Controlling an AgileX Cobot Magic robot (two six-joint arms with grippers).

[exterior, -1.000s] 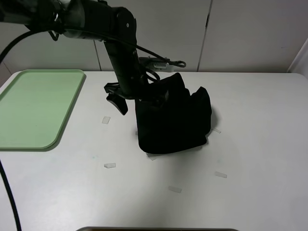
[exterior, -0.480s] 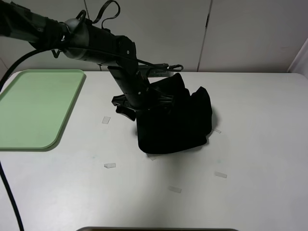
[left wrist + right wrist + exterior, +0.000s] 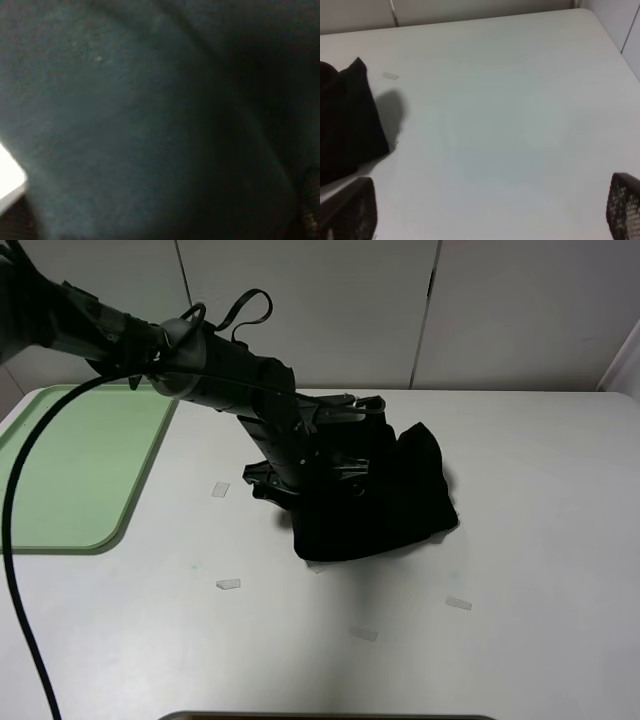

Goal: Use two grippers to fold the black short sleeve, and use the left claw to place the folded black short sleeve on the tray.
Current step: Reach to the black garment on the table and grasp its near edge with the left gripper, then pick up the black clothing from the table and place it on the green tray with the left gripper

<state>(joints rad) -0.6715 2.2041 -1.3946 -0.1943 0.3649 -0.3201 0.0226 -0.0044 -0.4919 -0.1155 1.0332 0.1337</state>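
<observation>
While the left end effector (image 3: 312, 472) pressed low into the near-left edge of the black short sleeve (image 3: 385, 502), its fingers were buried in dark cloth, so whether they were spread or pinching the fabric could not be told; the left wrist view was filled with blurred black fabric. Compared with a second earlier, the left arm had come lower and tilted a little more, still reaching in from the left, and the bundle had kept nearly the same shape, shifting slightly toward the right. That suggested the fold was finished and the arm was setting up a grasp to carry the garment. The shirt lay bunched near the middle of the white bench (image 3: 540, 580), roughly squarish, its slightly longer axis running from near-left to far-right, a corner pointing right. The tray (image 3: 60, 480) sat well apart at the left edge, holding nothing. The right end effector (image 3: 490, 210) was spread wide above bare bench, clear of the shirt.
</observation>
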